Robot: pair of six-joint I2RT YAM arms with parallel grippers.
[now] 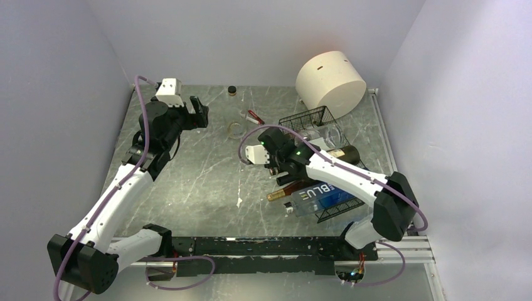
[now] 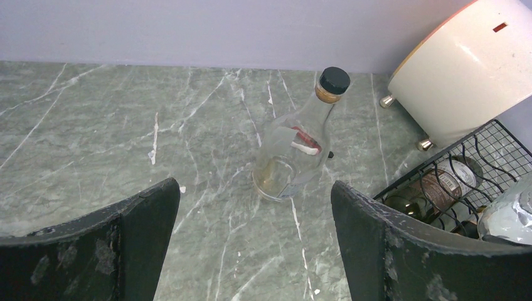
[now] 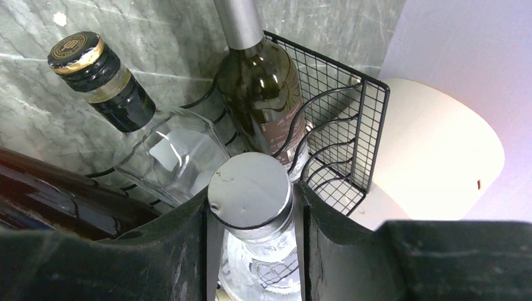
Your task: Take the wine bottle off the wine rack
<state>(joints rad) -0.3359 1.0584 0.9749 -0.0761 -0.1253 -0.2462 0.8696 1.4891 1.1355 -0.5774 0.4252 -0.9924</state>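
The black wire wine rack [image 1: 312, 115] lies at the right of the table with several bottles in it. In the right wrist view my right gripper [image 3: 254, 200] is shut on the wine bottle [image 3: 250, 188], a clear glass one with a silver cap. The fingers [image 3: 182, 244] press the neck from both sides just under the cap. The rack's mesh wall [image 3: 370, 125] stands right behind it. From above, my right gripper [image 1: 276, 164] covers that bottle's neck at the rack's left edge. My left gripper [image 1: 199, 113] hangs open at the back left, with nothing between its fingers [image 2: 144, 226].
A dark green bottle [image 3: 260, 88] and a clear bottle with a black-and-gold cap [image 3: 94, 69] lie beside the held one. A blue-labelled bottle [image 1: 320, 194] lies at the rack's near end. A cream cylinder [image 1: 331, 83] stands behind the rack. A clear black-capped bottle [image 2: 295, 150] stands mid-table.
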